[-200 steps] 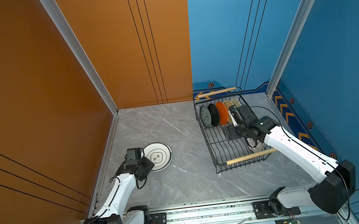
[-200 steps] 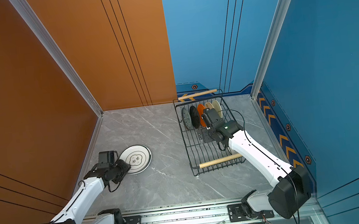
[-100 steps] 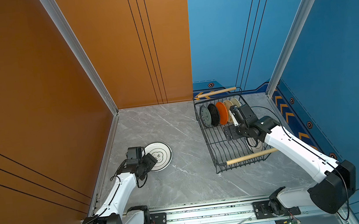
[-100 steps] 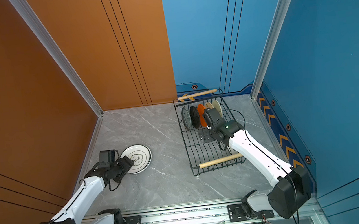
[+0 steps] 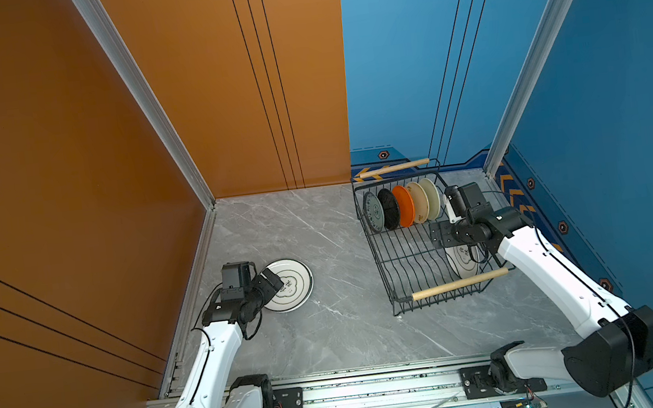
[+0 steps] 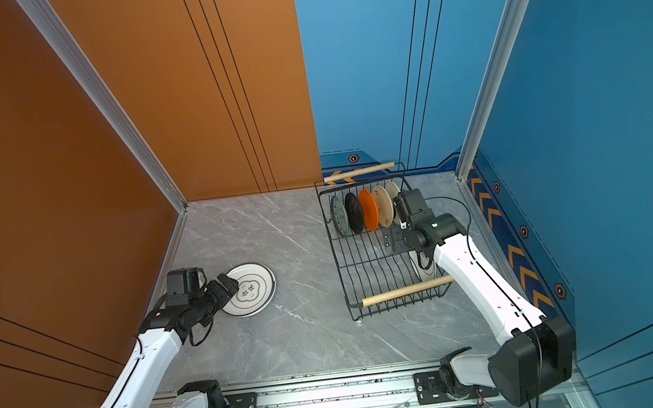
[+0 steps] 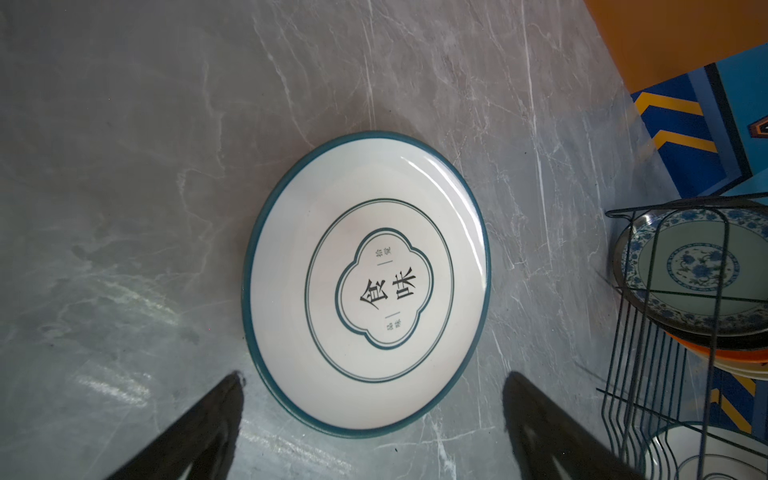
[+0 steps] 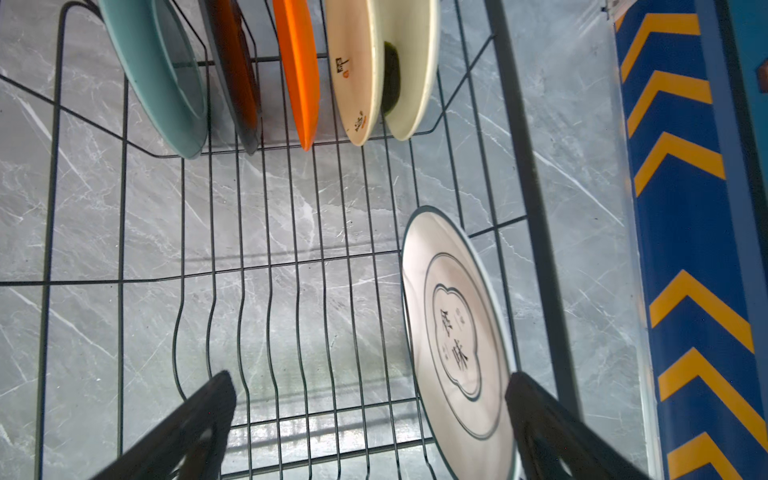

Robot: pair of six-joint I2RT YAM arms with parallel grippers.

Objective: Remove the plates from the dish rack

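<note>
seeing one white round ceramic plate with a teal rim and printed motif [image 7: 365, 282] flat on the grey marble surface [image 5: 319, 231], on the left, out of the black wire dish rack with wooden rod handles [image 5: 410, 258]. reading left jaws as spread wide either side of its near rim, gripping nothing. reading right jaws as spread wide too, empty, high over the rack by a second white teal-rimmed plate [image 8: 457, 332] leaning on the rack's side wires. counting five more upright at the far end: teal-patterned plate [image 5: 373, 217], black plate [image 5: 389, 214], orange plate [image 5: 405, 211], cream printed plate [image 5: 418, 207], plain cream plate [image 5: 431, 202]. so roughly one out, six to go.

risks, as judged:
- could clip the flat plate's rim and shove it across the surface if backing the left off low.
- could tip the leaning plate before pinching it, with one side of the right jaws at its rim and the other well apart. glossy thin edge, likely slippery.
- could snag the top wire on a tilted lift, drag the rack and topple the upright row.
</note>
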